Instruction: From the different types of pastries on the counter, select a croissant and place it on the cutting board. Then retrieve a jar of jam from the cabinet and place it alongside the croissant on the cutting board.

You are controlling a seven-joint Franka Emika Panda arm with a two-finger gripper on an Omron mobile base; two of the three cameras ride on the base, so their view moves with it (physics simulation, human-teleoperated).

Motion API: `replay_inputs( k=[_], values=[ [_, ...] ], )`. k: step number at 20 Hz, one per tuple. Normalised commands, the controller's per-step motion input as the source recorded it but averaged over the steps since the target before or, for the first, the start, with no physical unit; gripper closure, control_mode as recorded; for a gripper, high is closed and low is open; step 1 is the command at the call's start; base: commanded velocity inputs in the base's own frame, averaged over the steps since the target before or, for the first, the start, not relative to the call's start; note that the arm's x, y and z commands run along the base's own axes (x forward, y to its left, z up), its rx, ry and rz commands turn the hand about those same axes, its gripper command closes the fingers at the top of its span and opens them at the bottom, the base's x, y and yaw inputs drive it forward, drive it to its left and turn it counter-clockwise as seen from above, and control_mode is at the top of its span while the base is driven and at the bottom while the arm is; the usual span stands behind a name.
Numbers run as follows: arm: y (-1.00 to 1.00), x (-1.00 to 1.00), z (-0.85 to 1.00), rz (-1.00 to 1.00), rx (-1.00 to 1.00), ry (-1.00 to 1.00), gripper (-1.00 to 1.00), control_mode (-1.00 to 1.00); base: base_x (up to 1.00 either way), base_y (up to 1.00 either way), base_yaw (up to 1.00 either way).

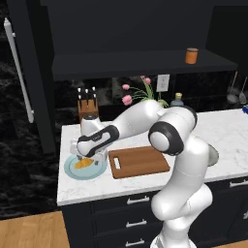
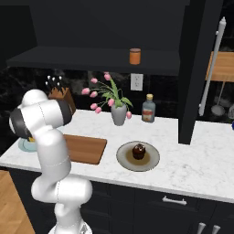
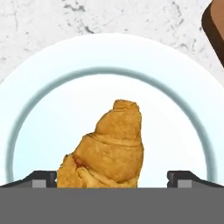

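Observation:
The golden croissant (image 3: 111, 146) lies on a round light-blue plate (image 3: 39, 109) at the left end of the marble counter (image 1: 223, 135). My gripper (image 3: 113, 178) hangs low over it, open, one fingertip on each side of the pastry's near end, the right one clearly apart from it. In the left base view the gripper (image 1: 88, 157) sits over the croissant (image 1: 82, 163). Just right of the plate lies the wooden cutting board (image 1: 139, 161), bare. The orange-brown jam jar (image 1: 192, 55) stands on the black cabinet's shelf ledge (image 1: 121, 63). A dark brown round pastry (image 2: 139, 151) rests on a separate plate (image 2: 153, 160).
A knife block (image 1: 87, 107) stands behind the blue plate. A vase of pink tulips (image 2: 118, 112) and a red-labelled bottle (image 2: 148, 109) stand against the back wall. A tall black column (image 2: 194, 68) with a silver handle rises at the counter's right.

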Motion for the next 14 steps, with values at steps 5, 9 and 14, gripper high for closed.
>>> replay_inputs(
  k=[5,9,14],
  values=[
    [0.11,0.12,-0.12,-0.03,-0.03,0.0,-1.0,-1.0,0.0,0.0,0.0],
    [0.16,0.04,-0.26,-0.03,-0.02,0.0,-1.0,-1.0,0.0,0.0,0.0],
    [0.17,0.0,0.0,-0.05,-0.02,-0.01,1.0,-1.0,0.0,0.0,0.0]
  ],
)
